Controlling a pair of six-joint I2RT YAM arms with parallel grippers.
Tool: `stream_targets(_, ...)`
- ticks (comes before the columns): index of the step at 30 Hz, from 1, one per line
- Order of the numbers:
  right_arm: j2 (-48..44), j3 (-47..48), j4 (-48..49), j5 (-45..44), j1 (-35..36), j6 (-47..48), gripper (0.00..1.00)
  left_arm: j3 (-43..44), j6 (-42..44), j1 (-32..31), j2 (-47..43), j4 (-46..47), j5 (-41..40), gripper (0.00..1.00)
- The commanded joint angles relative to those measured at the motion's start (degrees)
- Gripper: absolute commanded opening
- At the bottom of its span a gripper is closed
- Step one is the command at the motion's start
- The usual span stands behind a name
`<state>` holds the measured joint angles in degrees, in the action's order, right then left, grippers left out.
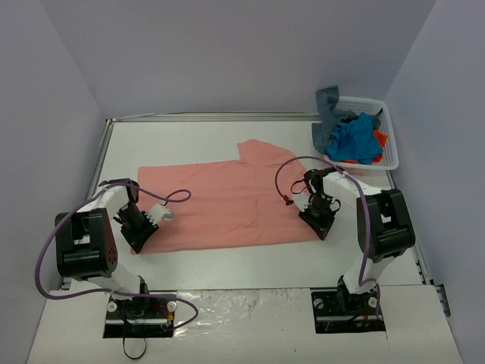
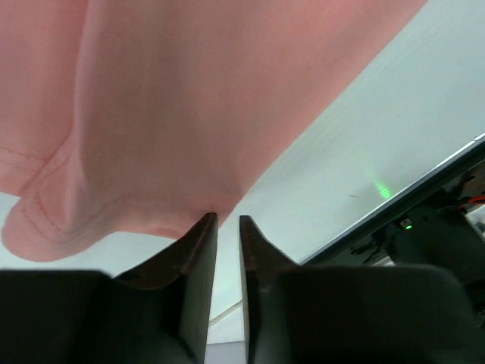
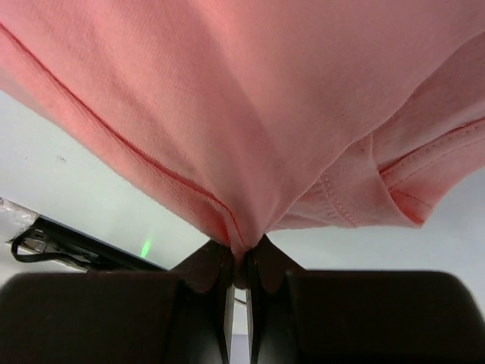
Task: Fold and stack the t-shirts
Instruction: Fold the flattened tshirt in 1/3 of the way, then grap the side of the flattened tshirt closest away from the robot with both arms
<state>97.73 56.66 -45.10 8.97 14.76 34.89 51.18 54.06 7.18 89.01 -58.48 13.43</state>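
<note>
A salmon-pink t-shirt (image 1: 227, 205) lies spread flat across the white table (image 1: 250, 262). At its near left corner my left gripper (image 1: 141, 236) is all but shut, a thin slit between the fingers. In the left wrist view the gripper (image 2: 228, 220) holds nothing, and the shirt's edge (image 2: 189, 114) lies just past the tips. My right gripper (image 1: 321, 227) is at the near right corner. There the gripper (image 3: 244, 250) is shut on a pinch of the pink cloth (image 3: 250, 114). More t-shirts sit bunched in the basket: bright blue (image 1: 355, 140), grey-blue (image 1: 327, 102) and orange-red (image 1: 380, 139).
The white lattice basket (image 1: 391, 155) stands at the back right corner. Purple-grey walls close the table at the back and both sides. Purple cables loop from both arms over the shirt's ends.
</note>
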Motion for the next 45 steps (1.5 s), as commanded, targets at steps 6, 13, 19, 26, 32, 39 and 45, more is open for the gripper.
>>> stream_targets(6,-1.8,2.9,-7.9,0.8,1.1,1.1,0.31,6.2,3.1,0.0,-5.2,-8.1,1.2,0.35)
stream_targets(13,-2.6,12.9,-14.7,2.5,1.4,1.6,0.51,18.7,4.0,0.2,-7.2,-16.5,1.5,0.38)
stream_targets(19,-2.0,28.3,-18.7,7.2,1.5,3.3,0.55,29.4,1.8,3.8,-7.4,-16.0,7.3,0.43)
stream_targets(26,6.9,46.0,-10.8,7.9,1.5,-1.6,0.58,36.7,-11.0,9.8,4.0,-5.6,19.1,0.56)
stream_targets(32,21.9,59.9,-10.9,8.3,1.5,-3.3,0.58,51.6,-12.2,12.7,25.5,-12.3,30.6,0.55)
stream_targets(39,28.0,65.9,-10.8,11.2,1.4,-1.8,0.58,62.4,-14.9,14.4,35.0,-8.9,35.3,0.59)
stream_targets(45,30.8,67.0,-9.3,12.5,0.4,-2.4,0.58,64.4,-19.1,14.4,37.5,-0.5,34.2,0.64)
